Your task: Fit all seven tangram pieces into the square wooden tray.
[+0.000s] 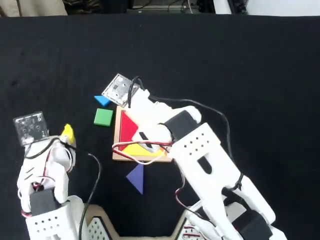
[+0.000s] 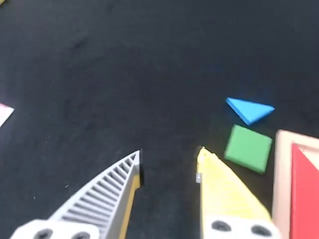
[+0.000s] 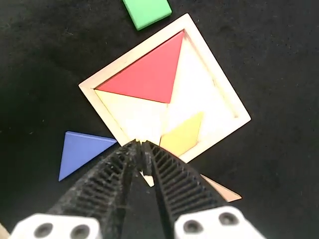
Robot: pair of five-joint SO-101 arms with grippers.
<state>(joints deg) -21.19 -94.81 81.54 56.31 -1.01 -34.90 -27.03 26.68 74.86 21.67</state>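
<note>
The square wooden tray lies on the black tabletop. Inside, a red triangle has its long side along the left rim and its apex pointing to the centre. A yellow triangle sits by the near rim. The right end effector is pinched closed over that rim. The left end effector is about half open, left of a green square.

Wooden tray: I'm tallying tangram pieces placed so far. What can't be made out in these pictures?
- High view: the right arm covers much of the wooden tray.
- Right wrist view: the right claw hides one tray corner and most of a tan piece; pale areas beside the red triangle may be pieces or bare floor.
- Left wrist view: the frame edge cuts off most of the tray.
</note>
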